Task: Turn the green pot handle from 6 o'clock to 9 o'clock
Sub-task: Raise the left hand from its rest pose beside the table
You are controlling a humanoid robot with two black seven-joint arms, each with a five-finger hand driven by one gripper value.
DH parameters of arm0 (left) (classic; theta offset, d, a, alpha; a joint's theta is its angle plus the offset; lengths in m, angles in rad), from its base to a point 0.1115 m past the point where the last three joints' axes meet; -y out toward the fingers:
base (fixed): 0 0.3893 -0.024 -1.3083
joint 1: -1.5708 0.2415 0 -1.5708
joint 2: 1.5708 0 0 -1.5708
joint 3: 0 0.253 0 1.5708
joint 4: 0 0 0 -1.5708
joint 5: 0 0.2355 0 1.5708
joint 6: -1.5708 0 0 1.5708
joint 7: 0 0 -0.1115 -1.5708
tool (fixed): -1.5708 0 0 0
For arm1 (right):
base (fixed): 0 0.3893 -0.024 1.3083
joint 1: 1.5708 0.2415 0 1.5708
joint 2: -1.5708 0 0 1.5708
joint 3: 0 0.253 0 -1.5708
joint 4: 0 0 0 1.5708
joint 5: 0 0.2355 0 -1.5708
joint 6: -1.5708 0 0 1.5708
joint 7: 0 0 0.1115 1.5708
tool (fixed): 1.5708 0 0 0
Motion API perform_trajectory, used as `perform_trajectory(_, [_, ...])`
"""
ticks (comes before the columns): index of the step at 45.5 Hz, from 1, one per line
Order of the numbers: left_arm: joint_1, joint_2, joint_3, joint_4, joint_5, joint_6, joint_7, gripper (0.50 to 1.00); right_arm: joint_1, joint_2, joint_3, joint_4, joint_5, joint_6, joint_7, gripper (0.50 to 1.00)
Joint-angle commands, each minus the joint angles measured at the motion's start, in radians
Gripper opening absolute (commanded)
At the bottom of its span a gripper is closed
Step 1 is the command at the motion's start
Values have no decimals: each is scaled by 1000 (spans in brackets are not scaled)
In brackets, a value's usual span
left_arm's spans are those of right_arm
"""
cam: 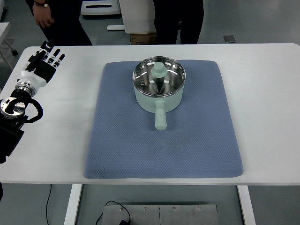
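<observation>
On the blue quilted mat [122,154], the pale green lidded pot [159,86] sits far-centre, its stubby handle [160,118] pointing near, well right of the left hand [44,63], which rests spread and empty.

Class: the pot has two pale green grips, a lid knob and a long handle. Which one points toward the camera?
The long handle: it sticks out from the pot's near side over the blue mat, while the lid knob stands upright on top.
</observation>
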Motion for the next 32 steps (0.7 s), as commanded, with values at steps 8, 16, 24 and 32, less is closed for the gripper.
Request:
perform_trajectory(8, [0, 0, 0, 2, 0, 11, 0, 1000, 0, 0, 0, 0, 1, 0, 0, 1000])
perform_trajectory(16, [0, 0, 3, 2, 3, 11, 0, 1000, 0, 0, 0, 0, 1, 0, 0, 1000])
perform_trajectory(24, [-6, 3, 3, -3, 5, 12, 0, 1000, 0, 0, 0, 0, -1, 0, 0, 1000])
perform_trajectory(32, [-64, 3, 24, -6, 89, 26, 2, 1000, 0, 0, 0, 0, 1, 0, 0, 1000])
